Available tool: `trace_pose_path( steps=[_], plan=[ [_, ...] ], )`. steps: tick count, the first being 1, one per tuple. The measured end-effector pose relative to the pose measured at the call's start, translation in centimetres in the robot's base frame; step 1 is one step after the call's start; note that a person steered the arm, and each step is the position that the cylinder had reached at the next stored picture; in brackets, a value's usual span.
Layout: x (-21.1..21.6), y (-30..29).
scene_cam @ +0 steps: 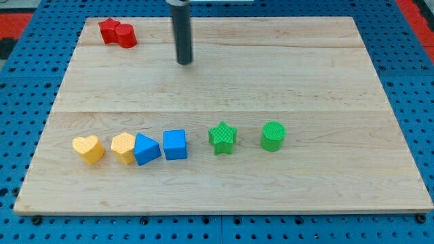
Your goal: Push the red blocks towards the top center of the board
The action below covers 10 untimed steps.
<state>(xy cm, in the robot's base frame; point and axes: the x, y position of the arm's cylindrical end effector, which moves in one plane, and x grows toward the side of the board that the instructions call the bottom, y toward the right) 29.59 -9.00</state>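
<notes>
Two red blocks [118, 34] touching side by side near the top left corner of the surface [285, 81], off to the view's left of my tip [184, 62], with the end effector only a bare rod, nothing to open or close, touching no block.

Eight blocks are counted on the wooden board [325, 81]. Two are red: a red star [108, 29] and a red cylinder [126, 36]. Two are yellow: a yellow heart [89, 148] and a second yellow block [123, 146]. Two are blue: a blue triangle [146, 149] and a blue cube [175, 144]. Two are green: a green star [222, 137] and a green cylinder [273, 135].
</notes>
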Motion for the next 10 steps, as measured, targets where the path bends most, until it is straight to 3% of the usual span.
trace_pose_path(
  steps=[1,2,3,4,6,9,10],
  plan=[
    [-7.0,-3.4],
    [-10.3,-4.2],
    [-10.5,-13.2],
    [-8.7,-17.5],
    [-1.8,-6.0],
    [-3.7,0.1],
    [0.1,6.0]
  ],
)
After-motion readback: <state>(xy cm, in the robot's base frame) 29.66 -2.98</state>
